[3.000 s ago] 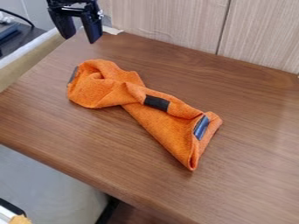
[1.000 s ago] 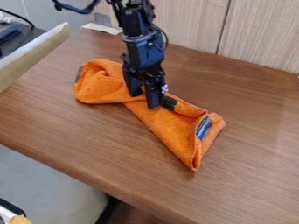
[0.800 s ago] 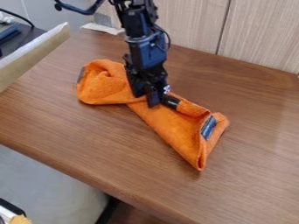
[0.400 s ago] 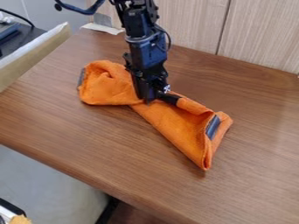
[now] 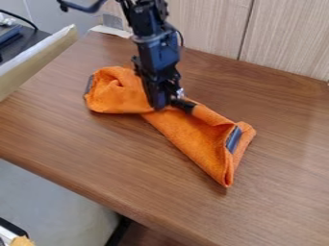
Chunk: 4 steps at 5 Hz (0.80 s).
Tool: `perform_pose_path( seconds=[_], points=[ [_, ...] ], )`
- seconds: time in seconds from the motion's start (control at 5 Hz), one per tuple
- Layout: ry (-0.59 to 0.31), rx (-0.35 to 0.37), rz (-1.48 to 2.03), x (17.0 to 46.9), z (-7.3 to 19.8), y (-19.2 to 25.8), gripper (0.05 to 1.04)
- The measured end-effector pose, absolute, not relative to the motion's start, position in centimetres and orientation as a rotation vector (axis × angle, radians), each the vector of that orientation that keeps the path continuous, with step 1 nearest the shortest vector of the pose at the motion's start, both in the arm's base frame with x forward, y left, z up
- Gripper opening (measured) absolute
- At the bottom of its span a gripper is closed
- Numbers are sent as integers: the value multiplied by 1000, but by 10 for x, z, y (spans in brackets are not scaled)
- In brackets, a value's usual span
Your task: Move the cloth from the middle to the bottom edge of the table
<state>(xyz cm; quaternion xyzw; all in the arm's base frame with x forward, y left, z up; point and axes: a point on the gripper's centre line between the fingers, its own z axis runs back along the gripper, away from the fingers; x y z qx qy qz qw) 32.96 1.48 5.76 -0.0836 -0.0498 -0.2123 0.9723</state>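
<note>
Diagonally, the cloth (image 5: 193, 139) runs upper left to lower right, gripper (image 5: 164, 105) pinching its middle.

Cloth (image 5: 199, 144) on tbl (image 5: 96, 153), nr ctr; tool (image 5: 165, 104) at cloth's mid; wall (image 5: 193, 29) behind, board (image 5: 32, 62) L.

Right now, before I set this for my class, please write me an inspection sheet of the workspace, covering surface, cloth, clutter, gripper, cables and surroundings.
Surface: brown wood-grain table.
Job's things: orange cloth, rumpled and folded, lying across the table's middle, not at the bottom edge.
Clutter: pale scrap by the table's far left corner; orange-brown piece at the view's lower left corner, off the table.
Gripper: black gripper down on the cloth's middle, fingers close together, apparently pinching a fold.
Cables: thin black cable at upper left, off the table; another loops beside the arm.
Surroundings: light wood-grain panels behind.
</note>
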Motion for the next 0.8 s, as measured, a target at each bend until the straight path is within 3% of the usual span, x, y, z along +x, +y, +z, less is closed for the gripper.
perform_pose_path(
  seconds=[0.4, 0.8],
  points=[
    [-239, -205, -453, 308, 104, 27, 55],
    [-215, -240, -436, 255, 91, 60, 55]
  ],
)
